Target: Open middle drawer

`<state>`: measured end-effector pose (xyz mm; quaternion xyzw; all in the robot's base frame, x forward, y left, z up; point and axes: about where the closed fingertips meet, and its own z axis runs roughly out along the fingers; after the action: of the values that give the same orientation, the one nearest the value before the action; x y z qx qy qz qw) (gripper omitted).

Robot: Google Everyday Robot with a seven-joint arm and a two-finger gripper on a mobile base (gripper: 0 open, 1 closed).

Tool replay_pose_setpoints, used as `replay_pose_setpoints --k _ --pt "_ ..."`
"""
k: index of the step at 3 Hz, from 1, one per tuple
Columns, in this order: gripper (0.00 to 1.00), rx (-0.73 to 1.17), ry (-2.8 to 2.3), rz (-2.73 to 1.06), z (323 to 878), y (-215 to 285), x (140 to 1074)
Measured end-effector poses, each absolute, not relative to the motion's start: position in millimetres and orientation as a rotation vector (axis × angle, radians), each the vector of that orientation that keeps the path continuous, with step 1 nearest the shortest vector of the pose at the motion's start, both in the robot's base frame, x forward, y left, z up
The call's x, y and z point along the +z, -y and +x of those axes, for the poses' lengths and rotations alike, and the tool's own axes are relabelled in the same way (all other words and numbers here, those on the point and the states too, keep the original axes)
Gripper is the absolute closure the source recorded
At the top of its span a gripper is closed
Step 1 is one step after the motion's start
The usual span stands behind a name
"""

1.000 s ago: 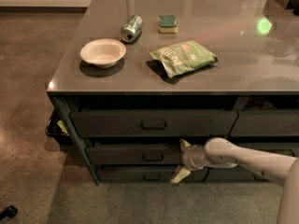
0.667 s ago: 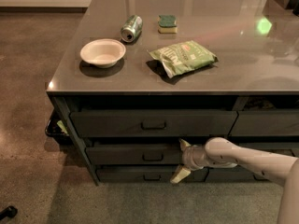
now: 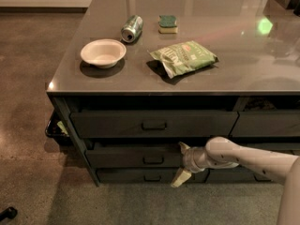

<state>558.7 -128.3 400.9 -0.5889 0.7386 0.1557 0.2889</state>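
Note:
The middle drawer (image 3: 126, 157) is a dark grey front of medium height with a small centre handle (image 3: 153, 160), between a taller top drawer (image 3: 112, 123) and a thin bottom drawer (image 3: 122, 176). My gripper (image 3: 182, 162) is in front of the right end of the middle drawer, right of its handle. Its fingers are spread apart. The upper fingertip (image 3: 183, 147) is at the drawer's top edge and the pale lower fingertip (image 3: 180, 178) hangs in front of the bottom drawer. It holds nothing that I can see. My arm (image 3: 248, 161) reaches in from the right.
On the counter top (image 3: 234, 41) lie a white bowl (image 3: 103, 53), a tipped can (image 3: 132, 28), a green sponge (image 3: 168, 24) and a green chip bag (image 3: 183, 57). More drawers (image 3: 265, 124) are to the right. A dark object (image 3: 52, 128) sits by the left leg.

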Motion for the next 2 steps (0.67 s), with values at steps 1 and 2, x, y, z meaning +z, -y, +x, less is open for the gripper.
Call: replay_pose_setpoints --k 1,2 --pt "0.0 0.492 -2.025 -1.551 546.9 124.4 402.6" --pt "0.0 0.492 -2.025 -1.551 546.9 124.4 402.7"
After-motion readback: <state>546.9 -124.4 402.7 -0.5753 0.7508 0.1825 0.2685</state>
